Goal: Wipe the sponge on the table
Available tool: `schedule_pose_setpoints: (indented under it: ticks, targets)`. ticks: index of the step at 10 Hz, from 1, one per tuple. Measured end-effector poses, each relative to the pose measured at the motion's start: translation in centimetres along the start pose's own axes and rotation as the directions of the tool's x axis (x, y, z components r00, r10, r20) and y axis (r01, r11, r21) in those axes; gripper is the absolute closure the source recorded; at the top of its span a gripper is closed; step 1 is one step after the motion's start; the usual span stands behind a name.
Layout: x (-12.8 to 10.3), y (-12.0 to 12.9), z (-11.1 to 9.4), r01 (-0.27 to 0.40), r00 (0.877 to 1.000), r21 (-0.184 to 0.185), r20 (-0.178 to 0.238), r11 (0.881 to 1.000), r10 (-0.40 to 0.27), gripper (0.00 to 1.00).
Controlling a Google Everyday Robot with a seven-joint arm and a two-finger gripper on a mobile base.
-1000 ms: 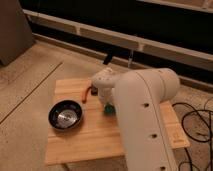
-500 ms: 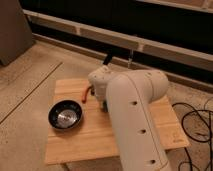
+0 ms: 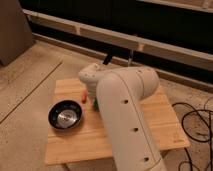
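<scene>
My white arm [image 3: 125, 110] reaches from the front right across the table [image 3: 150, 125] and bends down at its wrist [image 3: 90, 77] over the table's left-centre. The gripper is hidden beneath that wrist, down at the tabletop, and it is shut. A sliver of the teal-green sponge [image 3: 94, 104] shows on the wood right at the arm's left edge, under the wrist. The arm covers the rest of the sponge, so I cannot tell whether the gripper holds it.
A black bowl [image 3: 65, 115] with a shiny inside sits on the table's left part, close to the sponge. A small orange-red thing [image 3: 83, 95] lies just left of the wrist. Black cables [image 3: 197, 125] trail on the floor at the right. A dark wall runs behind.
The arm's upper part has swung left and slightly farther from the camera, covering more of the table's middle. The sponge sliver now shows further left, and the bowl stays about where it was.
</scene>
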Motion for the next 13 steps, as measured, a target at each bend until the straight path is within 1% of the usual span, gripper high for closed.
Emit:
schedule_pose_setpoints:
  ticks: [2, 3, 4, 5, 7, 8, 9, 10, 11, 12, 13]
  targets:
    - [0.1, 2.6, 0.4, 0.016, 1.0, -0.03, 0.01, 0.999, -0.016, 1.0]
    - [0.4, 3.2, 0.9, 0.011, 1.0, -0.046, 0.011, 0.999, -0.011, 1.0]
    - [0.4, 3.6, 0.9, 0.009, 1.0, -0.053, 0.011, 0.999, -0.009, 1.0]
    - [0.9, 4.1, 1.1, 0.011, 1.0, -0.051, 0.01, 0.999, -0.01, 1.0]
    - [3.1, 4.3, 0.9, 0.023, 1.0, -0.011, -0.004, 1.0, -0.023, 1.0]
    - [4.2, 4.0, 0.2, 0.019, 1.0, 0.005, 0.005, 1.0, -0.019, 1.0]
    - [5.3, 3.7, -1.2, 0.01, 0.999, 0.016, 0.037, 1.0, -0.01, 1.0]
    - [6.1, 3.7, -1.7, 0.005, 0.999, 0.019, 0.053, 1.0, -0.006, 1.0]
    - [7.4, 4.0, -1.9, 0.002, 0.998, 0.017, 0.059, 1.0, -0.003, 1.0]
    - [8.6, 4.1, -1.8, -0.01, 0.998, 0.011, 0.059, 1.0, 0.01, 1.0]
    - [10.3, 3.2, -1.3, -0.036, 0.998, 0.012, 0.043, 0.999, 0.036, 1.0]
